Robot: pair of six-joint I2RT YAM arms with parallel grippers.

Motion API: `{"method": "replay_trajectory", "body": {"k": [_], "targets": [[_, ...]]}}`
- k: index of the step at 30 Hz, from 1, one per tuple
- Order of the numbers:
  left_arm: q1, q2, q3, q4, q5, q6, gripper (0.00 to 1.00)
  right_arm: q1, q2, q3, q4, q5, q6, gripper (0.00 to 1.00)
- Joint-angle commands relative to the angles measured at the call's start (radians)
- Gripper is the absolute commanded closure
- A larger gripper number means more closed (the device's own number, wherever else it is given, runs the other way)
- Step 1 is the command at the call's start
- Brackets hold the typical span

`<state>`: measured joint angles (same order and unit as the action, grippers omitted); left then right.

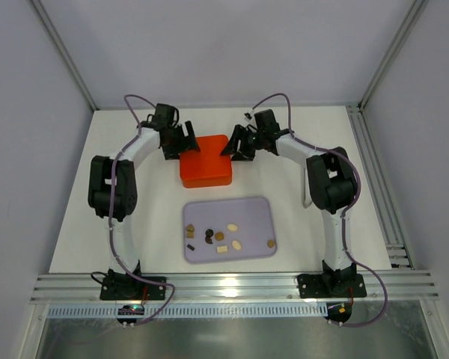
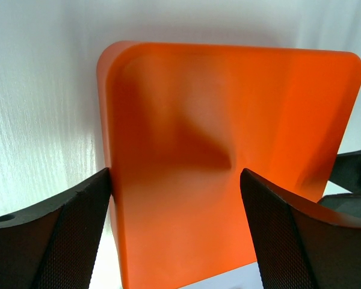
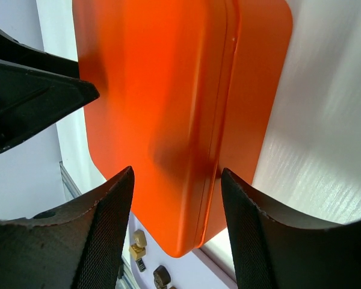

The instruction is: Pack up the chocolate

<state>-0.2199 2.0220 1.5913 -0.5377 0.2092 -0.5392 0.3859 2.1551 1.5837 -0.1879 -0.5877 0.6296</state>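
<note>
Chocolate pieces (image 1: 221, 237) lie scattered on the lavender tray (image 1: 248, 211), at 6 o'clock from the closed orange box (image 1: 206, 164). The left tool (image 1: 183, 142) at its 10 o'clock corner and the right tool (image 1: 238, 143) at 2 o'clock both gape, released.

The white table (image 1: 157, 224) bears a closed orange box (image 1: 206, 166) and, nearer, a lavender tray (image 1: 247, 213).

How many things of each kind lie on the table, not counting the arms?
Orange box: 1
Lilac tray: 1
Chocolate pieces: 10, as far as the top view lets me count such small things
White thing, partly hidden under the right arm: 1
Total: 13
</note>
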Motion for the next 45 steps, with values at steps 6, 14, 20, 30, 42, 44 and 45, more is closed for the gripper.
{"method": "replay_trajectory", "body": {"k": [6, 14, 20, 30, 42, 44, 45], "targets": [[-0.022, 0.040, 0.081, -0.087, -0.059, 0.031, 0.16, 0.024, -0.028, 0.059, -0.054, 0.058, -0.061, 0.41], [-0.042, 0.064, 0.131, -0.140, -0.096, 0.054, 0.16, 0.041, -0.020, 0.053, -0.065, 0.066, -0.068, 0.47], [-0.061, 0.096, 0.185, -0.217, -0.146, 0.076, 0.16, 0.054, -0.018, 0.050, -0.064, 0.072, -0.068, 0.47], [-0.075, 0.133, 0.239, -0.283, -0.174, 0.099, 0.16, 0.064, -0.006, 0.061, -0.081, 0.088, -0.073, 0.50], [-0.085, 0.188, 0.237, -0.324, -0.202, 0.099, 0.16, 0.070, 0.006, -0.022, -0.021, 0.068, -0.024, 0.55], [-0.088, 0.195, 0.231, -0.331, -0.200, 0.097, 0.16, 0.076, 0.005, -0.036, -0.007, 0.069, -0.018, 0.55], [-0.090, 0.201, 0.223, -0.329, -0.202, 0.097, 0.16, 0.077, 0.003, -0.054, 0.011, 0.068, -0.007, 0.55]]}}
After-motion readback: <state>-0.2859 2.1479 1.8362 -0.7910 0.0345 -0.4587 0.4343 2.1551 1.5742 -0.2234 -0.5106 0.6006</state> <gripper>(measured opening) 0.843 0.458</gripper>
